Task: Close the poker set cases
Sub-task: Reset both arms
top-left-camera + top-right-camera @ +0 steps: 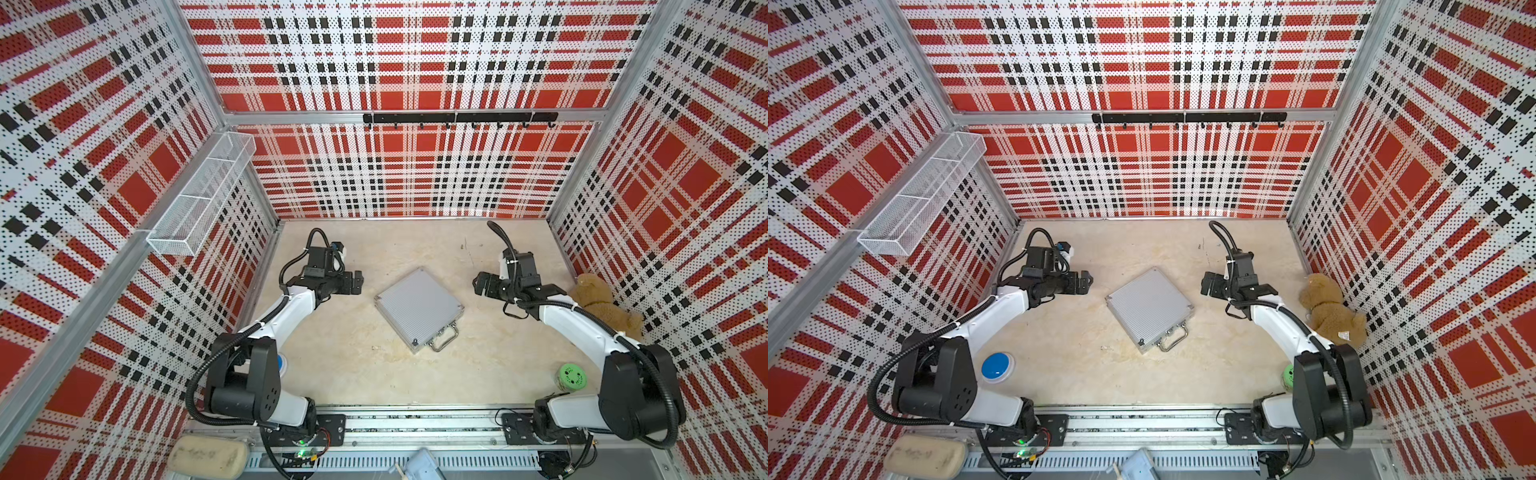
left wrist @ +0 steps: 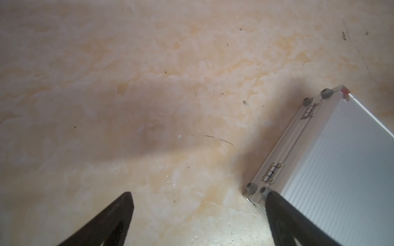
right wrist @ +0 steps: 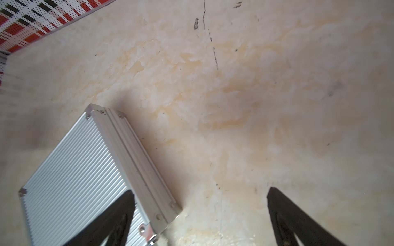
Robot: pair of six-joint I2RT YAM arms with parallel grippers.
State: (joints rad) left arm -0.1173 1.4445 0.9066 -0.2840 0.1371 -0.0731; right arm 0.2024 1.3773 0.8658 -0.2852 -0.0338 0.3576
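The poker set case (image 1: 417, 305) lies flat and shut at the centre of the frame on the table (image 1: 374, 374), handle (image 1: 444, 338) toward the lower right; the closing looks done, though whether the latches are fastened is too small to tell; the left gripper (image 1: 356, 283) and right gripper (image 1: 477, 285) hang clear on either side, both spread wide, pinching nothing; anything inside is hidden.

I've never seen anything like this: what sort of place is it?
Probably a robot test booth: a left arm and right arm on a rail, plaid pegboard walls around a table, a shut case between them.
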